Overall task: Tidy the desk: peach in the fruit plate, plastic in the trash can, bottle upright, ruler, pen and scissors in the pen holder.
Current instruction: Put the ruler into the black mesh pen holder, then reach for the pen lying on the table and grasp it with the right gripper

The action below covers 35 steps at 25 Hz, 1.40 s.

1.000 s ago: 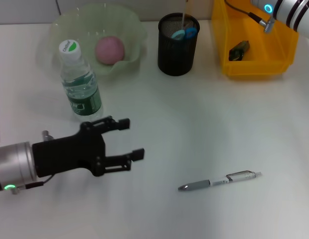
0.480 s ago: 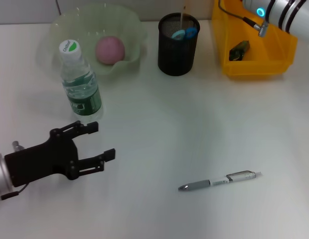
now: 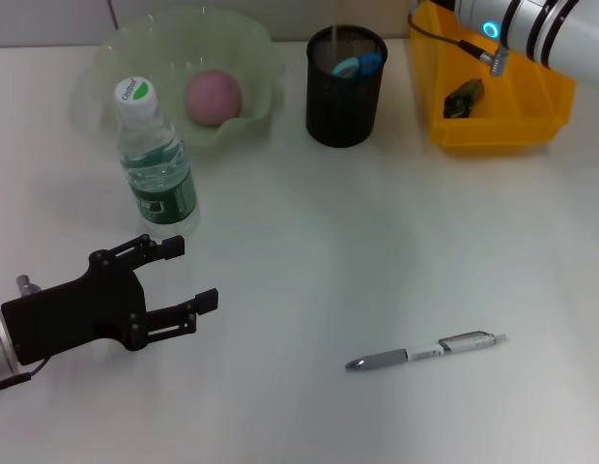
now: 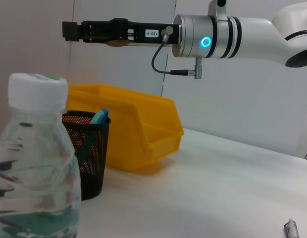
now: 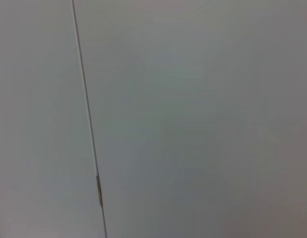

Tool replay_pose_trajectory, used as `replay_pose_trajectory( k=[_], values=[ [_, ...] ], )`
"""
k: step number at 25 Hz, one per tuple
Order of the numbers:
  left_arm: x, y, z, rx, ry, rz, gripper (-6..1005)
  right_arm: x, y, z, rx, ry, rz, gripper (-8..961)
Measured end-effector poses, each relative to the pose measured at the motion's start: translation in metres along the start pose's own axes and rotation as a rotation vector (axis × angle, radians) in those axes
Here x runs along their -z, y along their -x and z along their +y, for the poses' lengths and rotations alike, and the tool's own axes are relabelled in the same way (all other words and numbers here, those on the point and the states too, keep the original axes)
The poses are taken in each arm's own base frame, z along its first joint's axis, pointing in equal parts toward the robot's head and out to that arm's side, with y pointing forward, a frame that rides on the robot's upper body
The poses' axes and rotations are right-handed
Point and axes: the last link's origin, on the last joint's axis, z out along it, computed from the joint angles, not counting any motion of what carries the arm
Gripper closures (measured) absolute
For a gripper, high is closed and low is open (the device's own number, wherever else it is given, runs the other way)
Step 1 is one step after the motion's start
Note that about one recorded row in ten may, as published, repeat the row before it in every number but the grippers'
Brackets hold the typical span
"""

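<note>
The bottle (image 3: 155,159) stands upright next to the green fruit plate (image 3: 256,48), which holds the pink peach (image 3: 213,97). Blue scissors handles (image 3: 359,65) stick out of the black mesh pen holder (image 3: 345,101). I cannot make out the ruler. The pen (image 3: 425,351) lies flat on the desk at the near right. A dark piece of plastic (image 3: 463,98) lies in the yellow trash can (image 3: 512,130). My left gripper (image 3: 191,273) is open and empty, just in front of the bottle. My right gripper (image 4: 69,30) hangs high over the pen holder in the left wrist view.
The white desk (image 3: 377,232) stretches between the bottle and the pen. My right arm (image 3: 531,24) reaches in over the yellow trash can at the back right. The right wrist view shows only a pale wall.
My left gripper has drawn back to the left, staying open. The right arm has shifted left at the back. The thin stick above the pen holder still shows faintly.
</note>
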Motion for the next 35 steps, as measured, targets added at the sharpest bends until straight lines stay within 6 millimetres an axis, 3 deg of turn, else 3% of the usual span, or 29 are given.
replay_pose_trajectory(
  k=[3,9,12,20,22,26,35],
  values=[
    [0.000,0.000,0.000,-0.001,0.002,0.000,156,0.001,0.000,-0.001,0.000,-0.003,-0.001,467],
    [-0.001,-0.001,0.000,-0.003,0.004,0.001,156,0.004,0.003,-0.002,-0.002,0.009,-0.022,264],
    [-0.002,-0.001,0.000,-0.003,0.010,-0.001,157,0.014,0.009,-0.004,-0.039,0.047,-0.071,227],
    [-0.003,-0.005,0.002,0.001,0.034,0.011,157,0.090,0.036,0.009,-0.123,0.382,-0.178,190],
    [-0.004,-0.005,0.002,-0.001,0.038,0.011,157,0.108,0.040,0.016,-0.108,0.477,-0.109,189],
    [-0.007,-0.005,0.003,0.006,0.060,-0.007,157,0.126,0.040,0.025,-0.067,0.592,0.142,189],
    [-0.014,-0.006,0.003,0.012,0.086,-0.030,156,0.140,0.029,0.033,0.048,0.710,0.696,188]
  ],
)
